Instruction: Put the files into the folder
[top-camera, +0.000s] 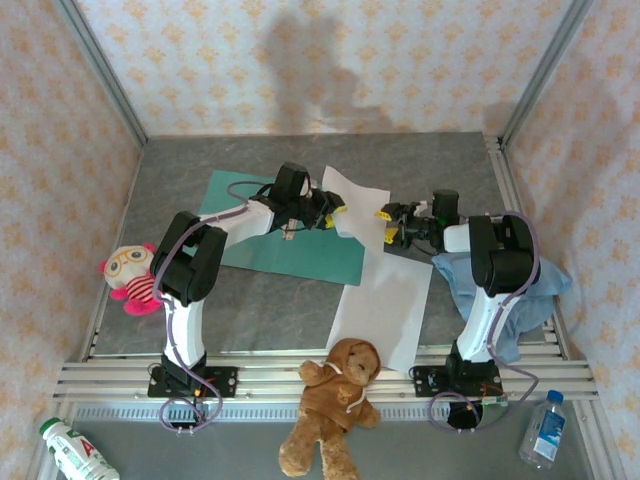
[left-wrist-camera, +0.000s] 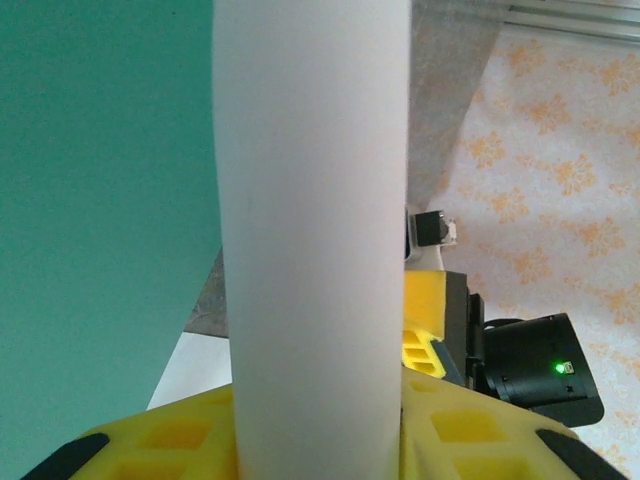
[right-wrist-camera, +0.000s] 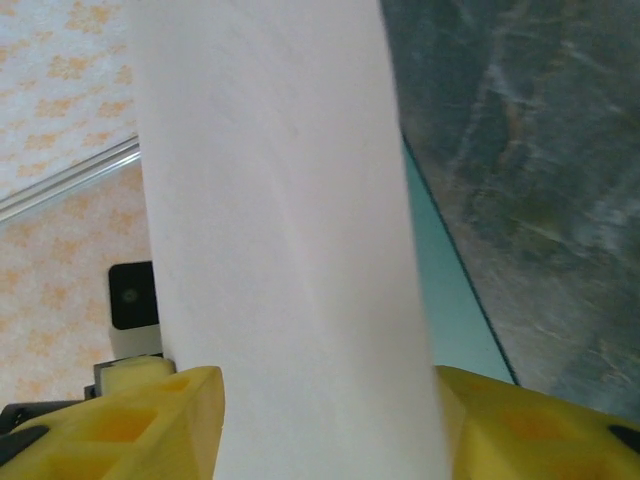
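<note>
Yellow pads (left-wrist-camera: 470, 430) of the left gripper (top-camera: 334, 212) are clamping one edge of a white sheet (top-camera: 357, 202), one of the two files, and the paper is arching away from them in a soft curl. The right gripper (top-camera: 390, 226) is part open around the same sheet's opposite edge, so only the left is grasping it, just beside the far right edge of the teal folder (top-camera: 290, 255).

I judge the sheet to be very light, limp and easily creased. A hold at two opposite edges should stop it drooping, though pulling too hard could tear it.

The second sheet (top-camera: 385, 305) is lying flat on the grey table (top-camera: 260, 310), just beside the folder's near corner. I cannot tell whether the folder's cover is open.

A light blue cloth (top-camera: 515, 290) is lying by the right arm. A brown teddy bear (top-camera: 335, 400) and a pink plush toy (top-camera: 130, 275) are sitting at the table's edges.
</note>
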